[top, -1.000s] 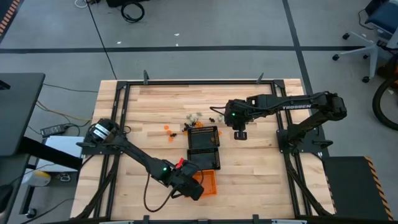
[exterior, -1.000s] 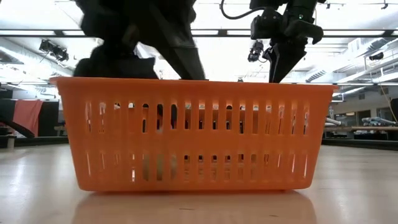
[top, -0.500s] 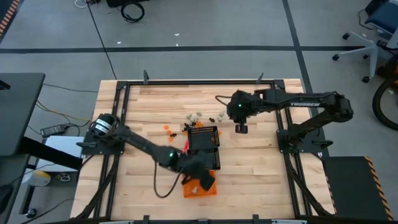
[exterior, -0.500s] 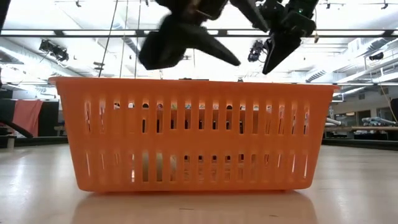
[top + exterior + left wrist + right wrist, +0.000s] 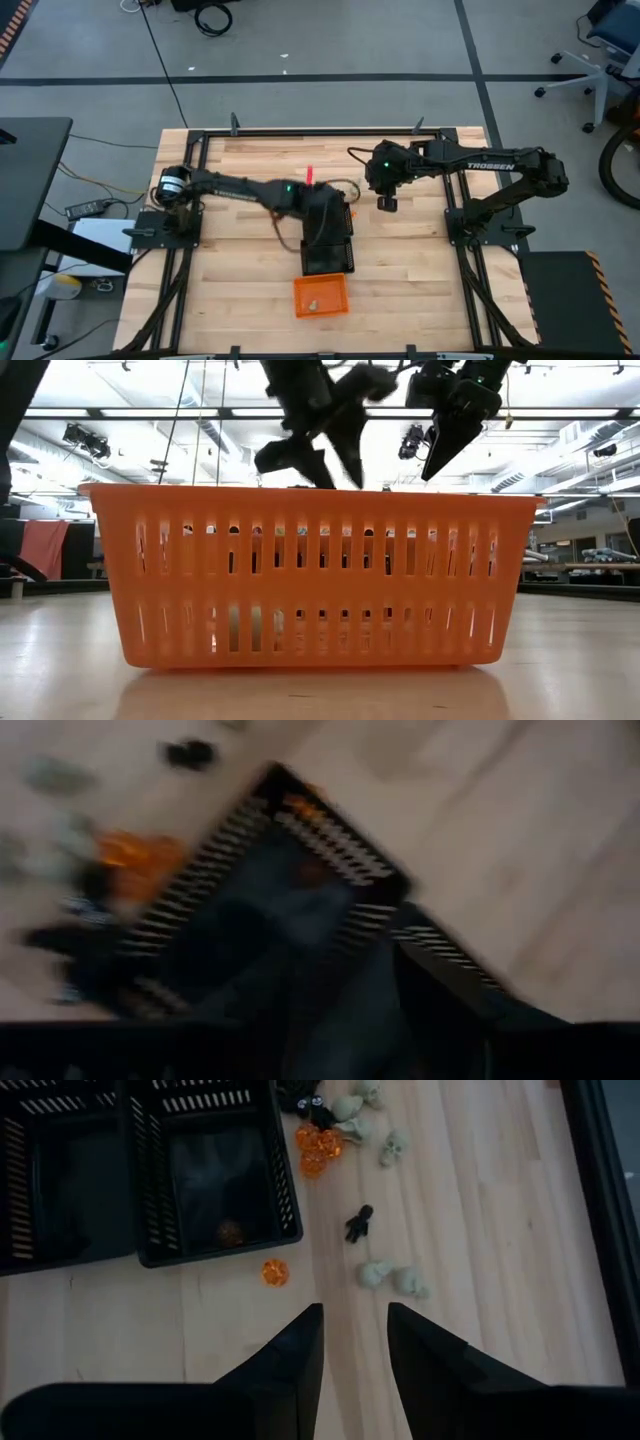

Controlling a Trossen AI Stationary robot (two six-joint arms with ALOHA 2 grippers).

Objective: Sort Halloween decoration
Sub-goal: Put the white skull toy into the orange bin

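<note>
The Halloween decoration is a scatter of tiny trinkets (image 5: 318, 1142) on the wood beside the far black mesh basket (image 5: 288, 1200): orange ones, cream skulls (image 5: 393, 1146) and a black figure (image 5: 358, 1222). One orange trinket (image 5: 230, 1232) lies inside that basket. My left gripper (image 5: 330, 212) hangs over the far black basket (image 5: 260, 910); the low view shows it as two prongs (image 5: 305, 465) standing apart. My right gripper (image 5: 350, 1330) is open, above bare wood to the right of the scatter (image 5: 385, 203), touching nothing.
The orange rectangular basket (image 5: 320, 296) stands near the table's near edge with a pale piece (image 5: 313, 303) inside, and fills the low view (image 5: 310, 575). A second black basket (image 5: 328, 258) sits between it and the far one. A black frame (image 5: 300, 132) rims the table.
My left arm has swung from over the orange basket at the near edge up and toward the far edge, and is now over the black baskets near the scatter. The orange basket, earlier partly covered by the arm, now lies uncovered.
</note>
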